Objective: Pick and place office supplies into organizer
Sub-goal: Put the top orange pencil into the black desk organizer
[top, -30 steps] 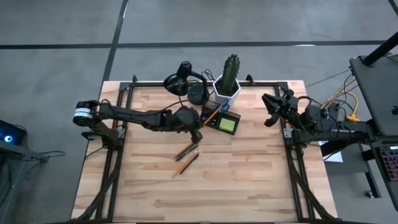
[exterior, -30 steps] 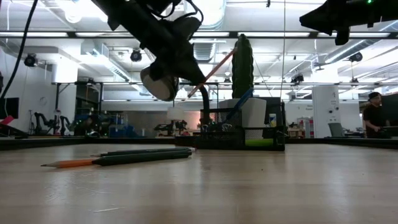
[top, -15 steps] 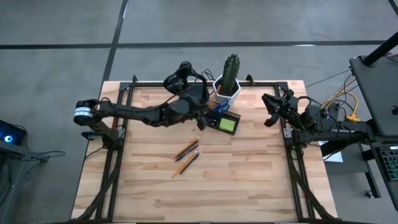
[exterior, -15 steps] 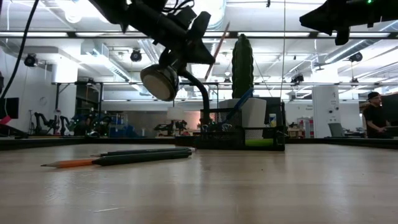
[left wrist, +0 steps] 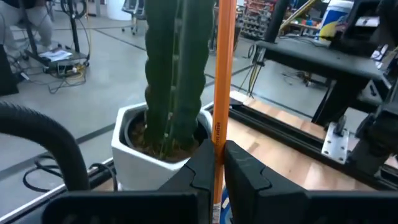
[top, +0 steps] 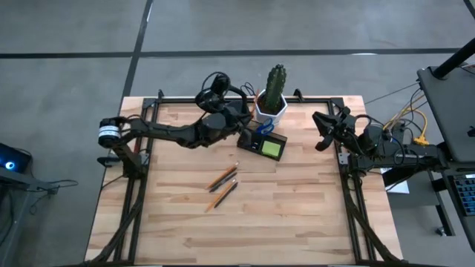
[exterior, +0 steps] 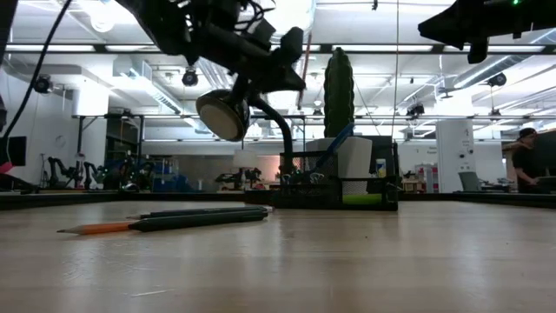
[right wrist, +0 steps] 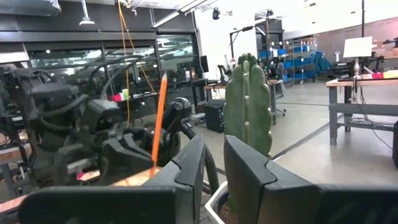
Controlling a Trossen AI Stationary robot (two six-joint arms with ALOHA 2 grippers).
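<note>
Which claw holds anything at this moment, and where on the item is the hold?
The left claw holds an upright orange pencil, pinched low on its shaft, near the cactus. The right claw holds nothing.

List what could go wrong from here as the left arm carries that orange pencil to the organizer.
1. The left claw pinches the upright orange pencil right beside the cactus; it could brush the plant or its white pot.
2. The lamp hangs close to the arm and could get bumped.
3. The pencil may miss the organizer and fall.
</note>
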